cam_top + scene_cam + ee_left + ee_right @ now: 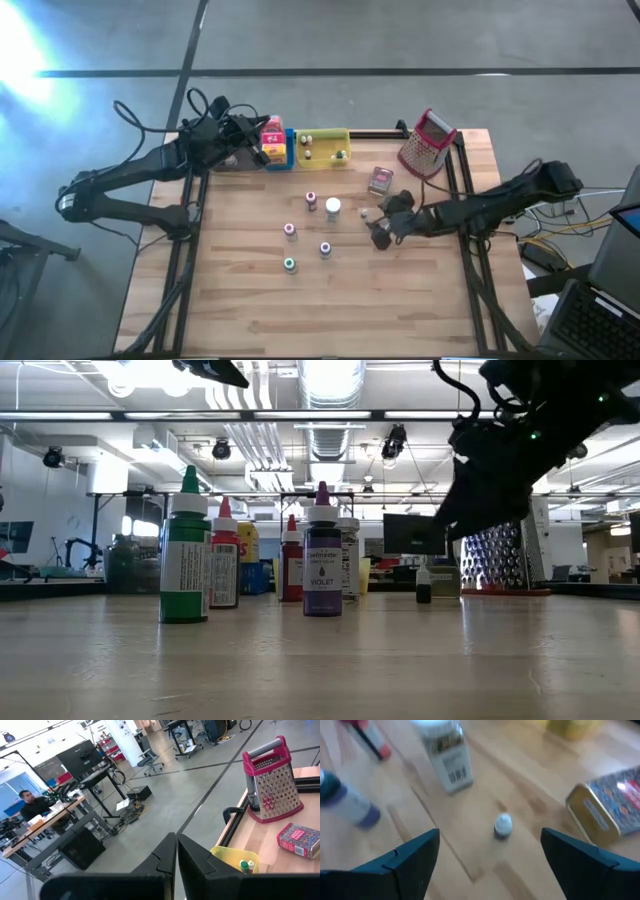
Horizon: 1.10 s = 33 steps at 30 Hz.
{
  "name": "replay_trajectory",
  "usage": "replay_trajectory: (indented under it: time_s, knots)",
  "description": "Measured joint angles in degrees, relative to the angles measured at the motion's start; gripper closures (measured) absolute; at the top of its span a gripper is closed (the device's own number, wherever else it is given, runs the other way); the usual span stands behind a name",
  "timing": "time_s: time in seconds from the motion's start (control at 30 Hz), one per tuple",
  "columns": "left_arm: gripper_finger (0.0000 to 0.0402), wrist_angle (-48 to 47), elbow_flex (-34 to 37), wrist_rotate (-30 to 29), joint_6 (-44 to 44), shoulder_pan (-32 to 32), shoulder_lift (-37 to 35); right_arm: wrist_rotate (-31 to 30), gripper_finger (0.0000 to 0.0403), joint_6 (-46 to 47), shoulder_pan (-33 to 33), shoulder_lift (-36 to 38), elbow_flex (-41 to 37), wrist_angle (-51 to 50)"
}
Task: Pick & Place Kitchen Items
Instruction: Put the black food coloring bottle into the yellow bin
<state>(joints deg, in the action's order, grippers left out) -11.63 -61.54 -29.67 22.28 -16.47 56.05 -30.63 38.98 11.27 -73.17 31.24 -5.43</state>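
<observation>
The right gripper (490, 852) holds its jaws spread wide over a tiny white-capped bottle (502, 826) mid-bench, beside a tin (610, 810); a crooked drop could tip it; the left gripper (176, 865), jaws pressed together, waits by the far edge.

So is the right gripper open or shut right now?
Open. The right gripper shows its two dark fingers spread wide apart, with a tiny white-capped bottle standing free on the table between them, untouched.
</observation>
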Motion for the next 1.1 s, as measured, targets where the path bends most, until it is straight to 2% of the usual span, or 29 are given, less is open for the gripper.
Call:
replay_trajectory:
  time_s: [0.17, 0.33, 0.5, 0.73, 0.93, 1.1]
  knots:
    - [0.038, -0.03, 0.0, 0.0, 0.0, -0.02, 0.0, 2.11, 0.0084, 0.07, -0.31, -0.77, 4.01, -9.07]
    - [0.038, -0.03, -0.01, 0.0, 0.01, 0.0, 0.0, 10.16, 0.0108, -0.7, -3.18, -3.64, 10.09, -14.86]
    - [0.038, -0.08, 0.0, 0.0, 0.0, -0.02, 0.0, 16.92, 0.0132, -7.2, -6.43, -7.8, 16.7, -20.81]
    - [0.038, -0.1, -0.01, 0.0, 0.0, -0.02, 0.0, 18.72, 0.0152, -7.92, -10.14, -12.51, 26.27, -34.7]
    - [0.038, -0.1, 0.0, 0.0, 0.01, -0.02, 0.0, 18.72, 0.0155, -9.94, -11.13, -16.91, 30.96, -38.93]
    - [0.038, -0.08, 0.0, 0.0, 0.0, -0.01, 0.0, 19.22, 0.0137, -13.51, -11.3, -20.98, 32.73, -40.02]
